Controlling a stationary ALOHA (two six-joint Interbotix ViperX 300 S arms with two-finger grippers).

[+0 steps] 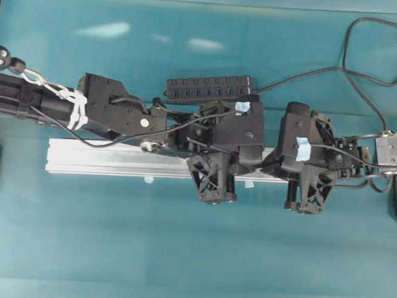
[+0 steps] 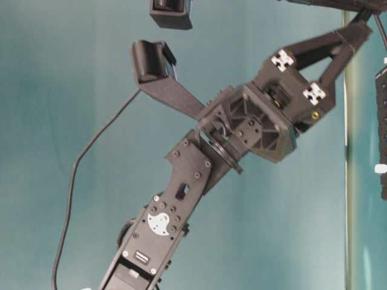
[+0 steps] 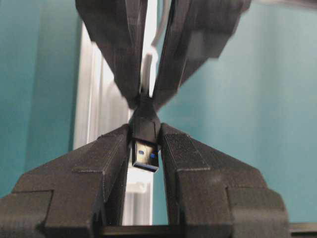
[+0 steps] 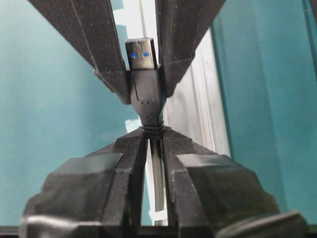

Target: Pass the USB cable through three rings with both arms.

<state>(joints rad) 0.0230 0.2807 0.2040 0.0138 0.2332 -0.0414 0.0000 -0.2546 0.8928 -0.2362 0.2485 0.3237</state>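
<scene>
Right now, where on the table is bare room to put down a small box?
The table is bare in front of the rail, and behind the hub bar. It is crowded mid-rail, where both pincers hold the USB plug.

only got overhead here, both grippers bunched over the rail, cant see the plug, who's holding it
observer: the left gripper is clamped on the plug body of the USB cable.
operator: and the right one
observer: the right gripper is shut on the cord at the strain relief, just behind the plug, so both hold it.
operator: where's the plug end facing
observer: its metal end points at the left wrist camera, with the rail behind it.
</scene>
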